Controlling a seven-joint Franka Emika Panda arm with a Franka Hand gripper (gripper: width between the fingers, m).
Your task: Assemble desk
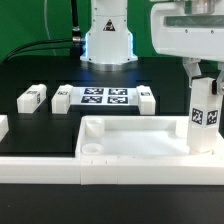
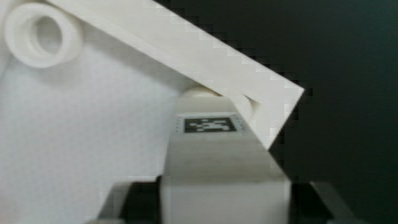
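The black surface (image 1: 40,130) holds all the parts. The biggest part on it is the white desk top (image 1: 130,123). It lies flat like a tray, with its rim up, so its corner holes face up and the legs can go in from above. It sits below the gripper and reaches away from it toward the exterior view's left. Its near side rests against the long white border wall (image 1: 60,165), which I think stops it from sliding when a leg is pushed in.

The marker board (image 1: 105,97) lies flat, well apart from the gripper. The spare legs (image 1: 62,99) lie on their sides beside that board, far from the gripper, waiting for their turn.

The gripper (image 1: 203,72) is closed on one white leg (image 1: 204,115). It pinches the leg near its top and holds it straight up, so the leg hangs right under the gripper. The low end of the leg is at the desk top's corner nearest the gripper. I cannot tell if it is in a hole yet. In the wrist view the leg (image 2: 222,150) runs out from between the fingers and meets the edge of the desk top.

One round socket (image 2: 45,38) shows at another corner, well away from the gripper, with nothing in it. The small tag (image 2: 214,125) on the leg faces the wrist camera
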